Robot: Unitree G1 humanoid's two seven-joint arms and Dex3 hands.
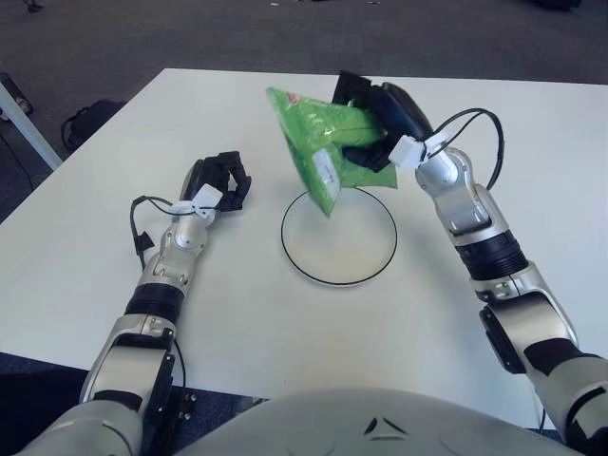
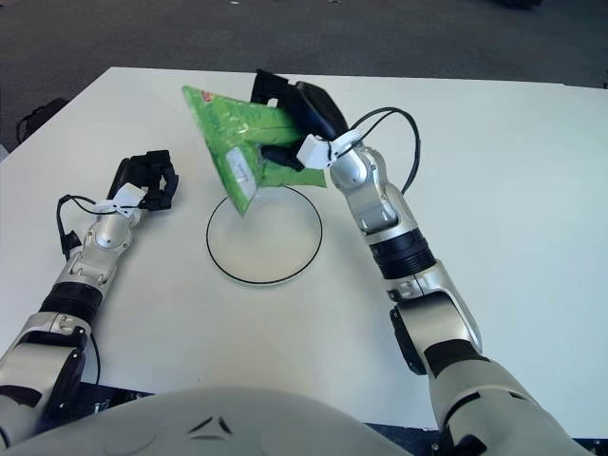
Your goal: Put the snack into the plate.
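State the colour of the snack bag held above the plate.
Bright green, with a small white label; the snack bag shows best in the left eye view, gripped by the right hand.

snack bag (image 1: pixel 323 152): thin plastic film, glossy, crinkled; white paper-like label on its face
plate (image 1: pixel 366 261): smooth, glossy, looks ceramic (can't confirm), dark rim line
table (image 1: pixel 285 332): smooth matt white top, laminate-looking
right hand (image 1: pixel 380 119): black matt plastic fingers gripping the bag, white plastic clip at wrist
left hand (image 1: pixel 220 182): same black matt plastic
forearms: brushed silver metal shells, semi-gloss, w/ black rubbery cables
floor: dark carpet, rough matt
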